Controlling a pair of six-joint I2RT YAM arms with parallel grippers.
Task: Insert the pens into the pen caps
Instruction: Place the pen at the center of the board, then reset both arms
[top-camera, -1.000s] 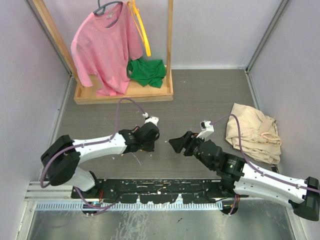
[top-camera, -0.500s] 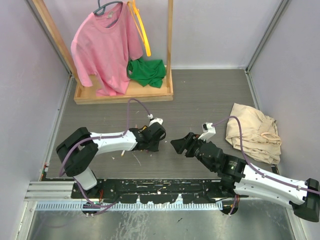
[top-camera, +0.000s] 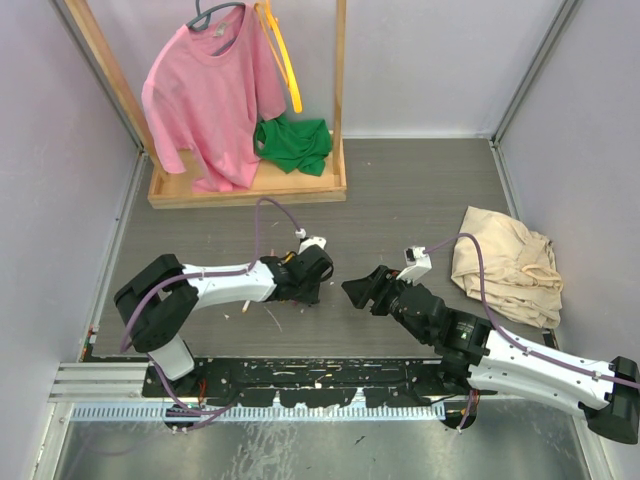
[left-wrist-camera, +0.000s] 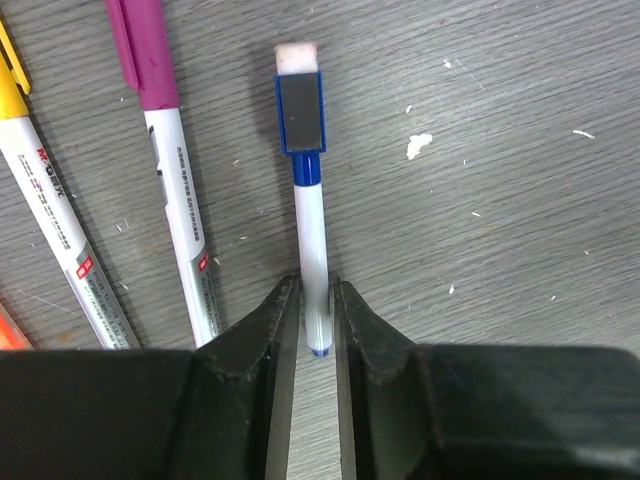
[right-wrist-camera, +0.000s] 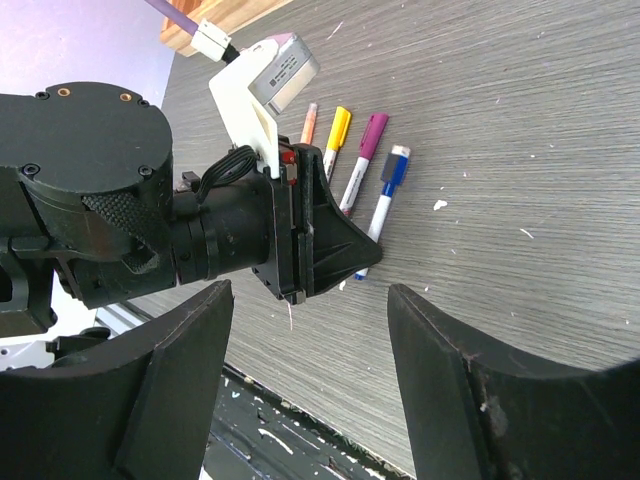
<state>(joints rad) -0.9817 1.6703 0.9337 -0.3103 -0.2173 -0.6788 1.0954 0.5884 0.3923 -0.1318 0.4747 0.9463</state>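
Pens (left-wrist-camera: 180, 240) lie flat on the grey wood-grain table (left-wrist-camera: 500, 200) in the left wrist view, roughly side by side. The blue pen (left-wrist-camera: 312, 230) points away from the camera, and its blue cap (left-wrist-camera: 300, 110) is on the far end. To its left are the magenta pen (left-wrist-camera: 150, 60) and the yellow pen (left-wrist-camera: 50, 220), both capped. The left gripper (left-wrist-camera: 317, 300) has its 2 fingers (left-wrist-camera: 270, 330) nearly together, 1 on each side of the blue pen's near end. Whether they squeeze the barrel or only flank it cannot be told. Small white flecks (left-wrist-camera: 420, 146) dot the boards.

From the right wrist, 4 pens lie in a row on the same striped surface: the orange pen (right-wrist-camera: 308, 122), then yellow, magenta and blue. The left gripper's black tip sits on the blue pen's near end. The right gripper (right-wrist-camera: 308, 288) hangs above the table facing the left gripper, its fingers spread wide and holding nothing.

The top view shows a booth with pale lavender walls (top-camera: 430, 60) around the dark grey table. A wooden rack (top-camera: 250, 185) stands at the back left with a pink T-shirt (top-camera: 205, 90) and a yellow hanger (top-camera: 285, 70) hanging on it, and a green cloth (top-camera: 292, 143) on its base. A beige cloth (top-camera: 505, 265) lies crumpled on the right. Both grippers meet near the table's middle; the pens by the left one are too small to make out there.
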